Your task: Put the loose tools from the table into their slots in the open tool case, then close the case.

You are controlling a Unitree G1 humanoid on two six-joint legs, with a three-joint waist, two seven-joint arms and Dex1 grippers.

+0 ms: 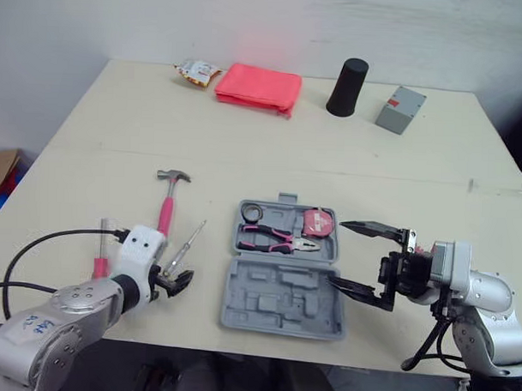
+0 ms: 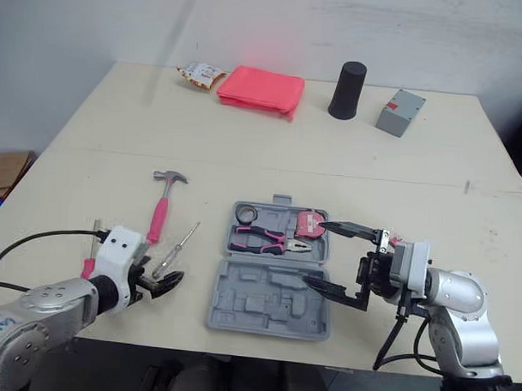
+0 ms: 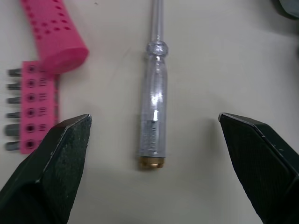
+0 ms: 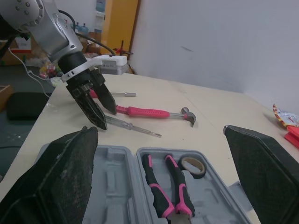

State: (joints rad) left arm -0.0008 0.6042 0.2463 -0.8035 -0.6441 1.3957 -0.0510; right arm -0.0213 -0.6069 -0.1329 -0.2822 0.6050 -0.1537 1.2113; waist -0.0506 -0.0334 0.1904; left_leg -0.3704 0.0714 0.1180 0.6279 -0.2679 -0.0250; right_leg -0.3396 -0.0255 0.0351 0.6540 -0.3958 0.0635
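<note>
The grey tool case (image 1: 279, 295) lies open near the table's front edge. Its upper half holds pink-handled pliers (image 1: 277, 239), a tape roll (image 1: 252, 213) and a pink tape measure (image 1: 318, 222). Left of the case lie a pink-handled hammer (image 1: 167, 205), a clear-handled screwdriver (image 1: 184, 247) and a pink bit holder (image 3: 35, 105). My left gripper (image 1: 176, 283) is open, its fingers (image 3: 60, 154) standing either side of the screwdriver's handle (image 3: 153, 116). At the case's right edge my right gripper (image 1: 336, 253) hangs open with nothing in it.
Along the far edge sit a snack packet (image 1: 197, 72), a pink pouch (image 1: 258, 87), a black cup (image 1: 347, 87) and a grey box (image 1: 400, 109). A black cable (image 1: 45, 237) loops over the table's front left. Bare tabletop lies between the case and those far objects.
</note>
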